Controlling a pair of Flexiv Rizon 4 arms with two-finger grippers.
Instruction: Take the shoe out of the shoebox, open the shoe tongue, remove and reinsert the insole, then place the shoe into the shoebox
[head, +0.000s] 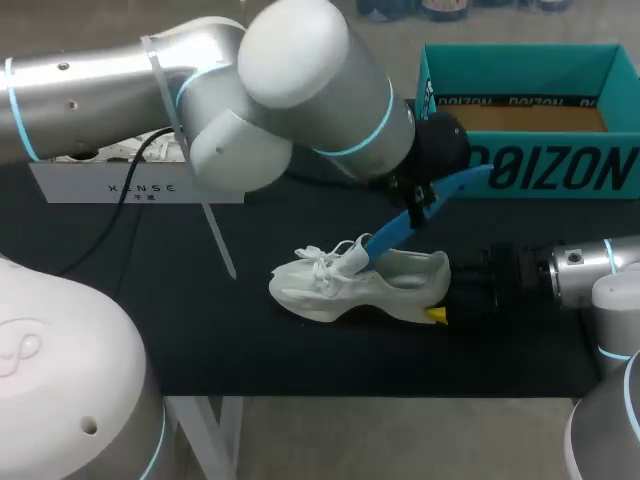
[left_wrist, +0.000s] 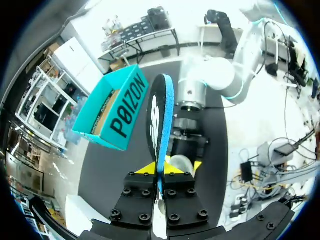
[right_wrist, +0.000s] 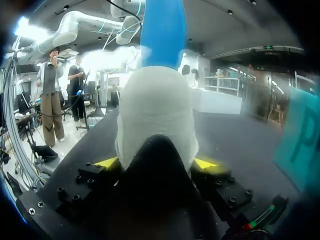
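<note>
The white shoe (head: 345, 285) lies on its sole in the middle of the black table (head: 250, 330), with its laces away from the right arm (head: 585, 265). At the shoe's heel, the right gripper (right_wrist: 156, 162) clamps the heel cup from both sides, a yellow tip against each flank. The blue insole (head: 400, 225) slants up out of the shoe's opening, its lower end tucked in by the tongue. Its middle is pinched edge-on between the pressed-together fingers of the left gripper (left_wrist: 160, 172), above and behind the shoe. The teal shoebox (head: 545, 170) stands open behind the shoe, well apart from it, on the heel side. The bulky left arm (head: 300, 90) crosses over the table behind the shoe with its own fingers visible in the head view. Off beyond the shoe's toe side stand a white open box and a black cable (head: 100, 235) trailing across the table.
</note>
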